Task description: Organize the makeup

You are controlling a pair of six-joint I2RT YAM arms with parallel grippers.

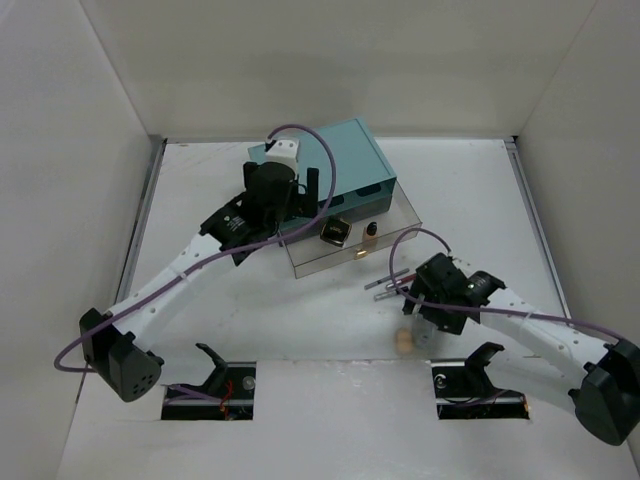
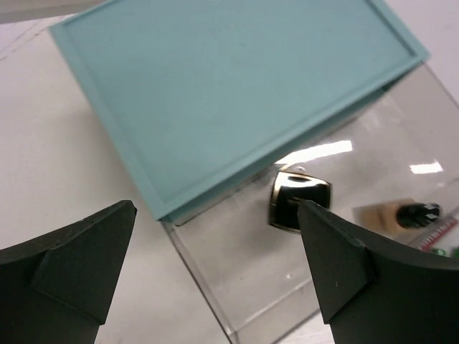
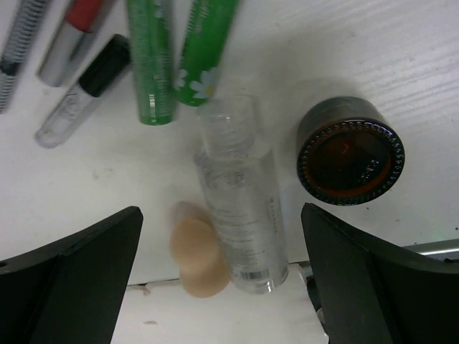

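The shiny square dark compact (image 1: 334,234) lies in a clear drawer (image 1: 390,222) pulled out of the teal box (image 1: 350,160), beside a small beige bottle (image 1: 371,230). My left gripper (image 1: 305,205) is open and empty above the drawer's left corner; in the left wrist view the left gripper (image 2: 215,215) hangs over the drawer (image 2: 244,272), with the compact (image 2: 300,204) by the right finger. My right gripper (image 1: 412,305) is open and empty. The right gripper (image 3: 222,287) is above a clear bottle (image 3: 240,208), the beige sponge (image 3: 197,254) and a round dark jar (image 3: 350,152).
Two green tubes (image 3: 150,64), a clear tube with a black cap (image 3: 82,89) and a red-capped pencil (image 3: 72,36) lie just beyond the bottle. In the top view the pencils (image 1: 385,285) lie left of my right gripper and the sponge (image 1: 404,342) near the table's front edge.
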